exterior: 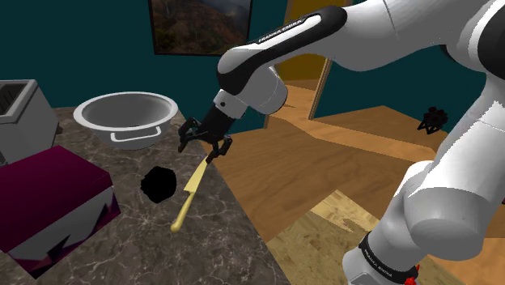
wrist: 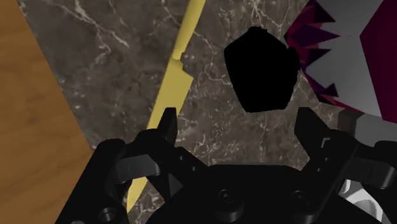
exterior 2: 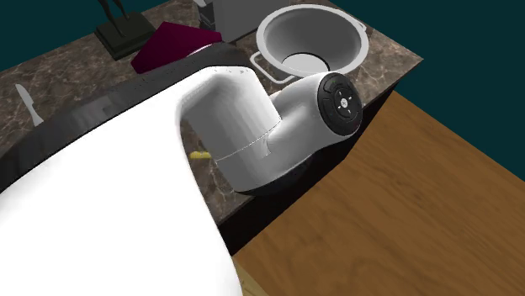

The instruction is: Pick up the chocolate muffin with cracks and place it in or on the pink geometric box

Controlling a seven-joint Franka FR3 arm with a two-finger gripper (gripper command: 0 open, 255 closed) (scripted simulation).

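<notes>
Over the marble table [exterior: 137,243] my pincer [exterior: 204,146] hangs with its fingers spread wide, holding and touching nothing. In the shoulder view the black muffin [exterior: 159,183] lies on the table at the pincer's eight o'clock, near a yellow knife [exterior: 190,194]. The dark magenta box [exterior: 48,198] sits at the muffin's nine o'clock. My arm reaches in from two o'clock, its wrist angled down.

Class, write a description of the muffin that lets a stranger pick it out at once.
Start at the dark marbled counter. Between the maroon-and-white box and the long yellow knife sits the muffin. It is the one lumpy, pure black blob among them.
</notes>
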